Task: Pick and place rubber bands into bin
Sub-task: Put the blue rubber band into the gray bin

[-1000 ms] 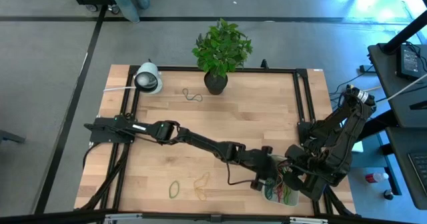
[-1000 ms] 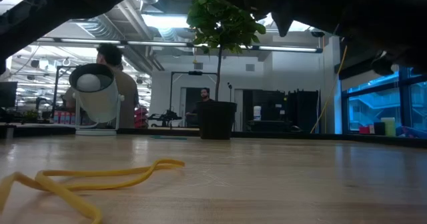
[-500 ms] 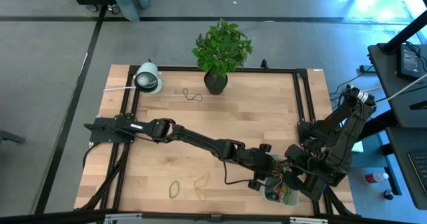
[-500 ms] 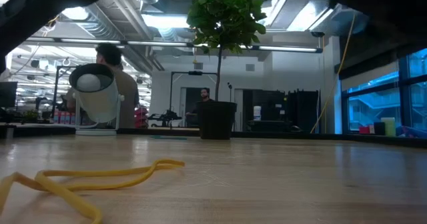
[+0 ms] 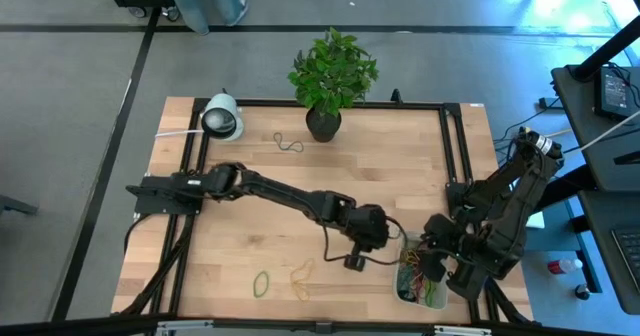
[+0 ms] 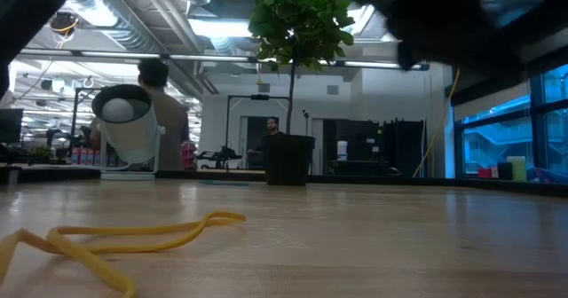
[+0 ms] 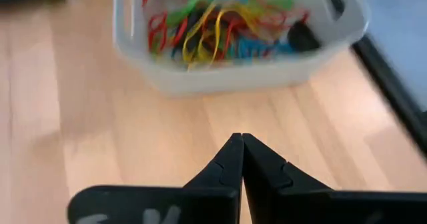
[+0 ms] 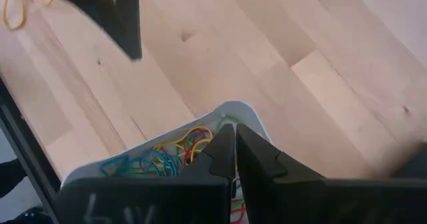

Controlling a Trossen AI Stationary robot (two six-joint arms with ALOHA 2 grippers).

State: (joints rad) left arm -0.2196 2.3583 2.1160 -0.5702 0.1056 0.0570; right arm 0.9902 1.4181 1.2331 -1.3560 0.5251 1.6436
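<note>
Pale plastic bin (image 5: 420, 281) sits at the lower right of the high view on the wooden surface (image 5: 330, 176), holding a tangle of rubber bands (image 7: 213, 27). Left hand (image 5: 357, 261), closed and empty, hangs just left of it. Right hand (image 8: 235, 151), closed and empty, hovers over the bin. 2 loose bands, green (image 5: 261, 283) and yellow (image 5: 302, 274), lie at lower centre.

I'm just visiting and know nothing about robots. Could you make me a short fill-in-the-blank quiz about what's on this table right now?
1. The bin holds a tangle of colourful rubber ____.
2. The left gripper, near the bin, is shut and holds ____.
3. Outside the bin, a green band lies beside a ____ one.
4. At the table's far edge stands a potted ____.

Missing words: bands; nothing; yellow; plant
</note>
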